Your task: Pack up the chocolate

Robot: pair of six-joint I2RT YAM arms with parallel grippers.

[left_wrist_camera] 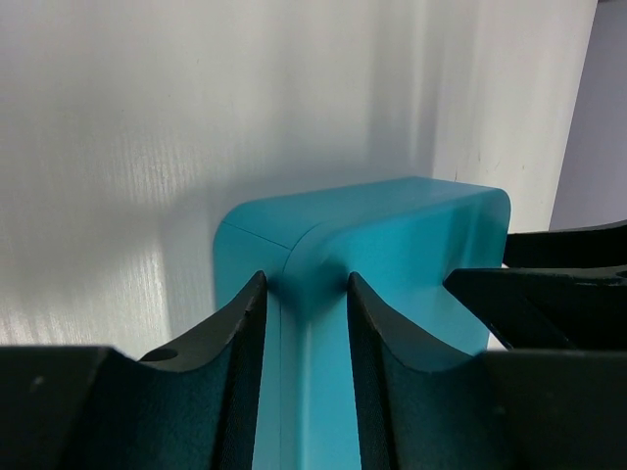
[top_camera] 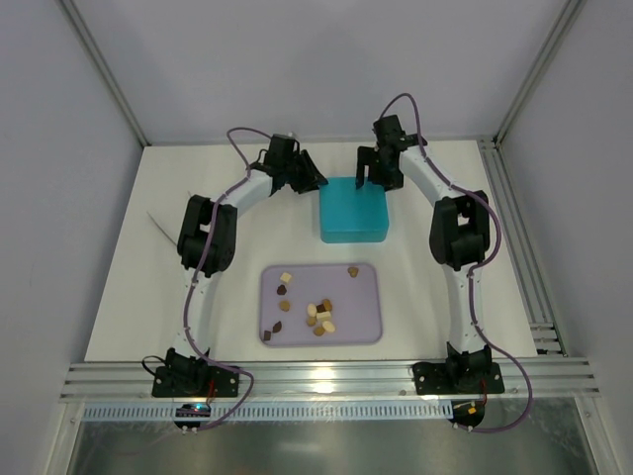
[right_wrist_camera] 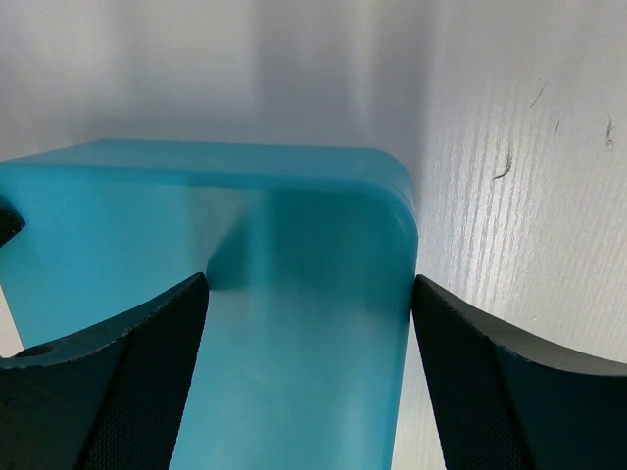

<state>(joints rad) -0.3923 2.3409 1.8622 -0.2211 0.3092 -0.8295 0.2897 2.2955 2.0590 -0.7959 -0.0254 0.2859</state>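
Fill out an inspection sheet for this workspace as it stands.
Surface: white table, faint scuffs in the right wrist view.
Job's things: chocolate, small brown, tan and cream pieces loose on a lavender tray; teal box beyond it, apparently closed.
Clutter: thin pale scrap near the left arm, too small to identify.
Grippers: left tool straddles the box's far-left corner, grip unclear; right tool open across its far-right corner.
Cables: purple cables run along both arms, looping above the wrists.
Surroundings: plain grey walls; aluminium rail at the near edge.
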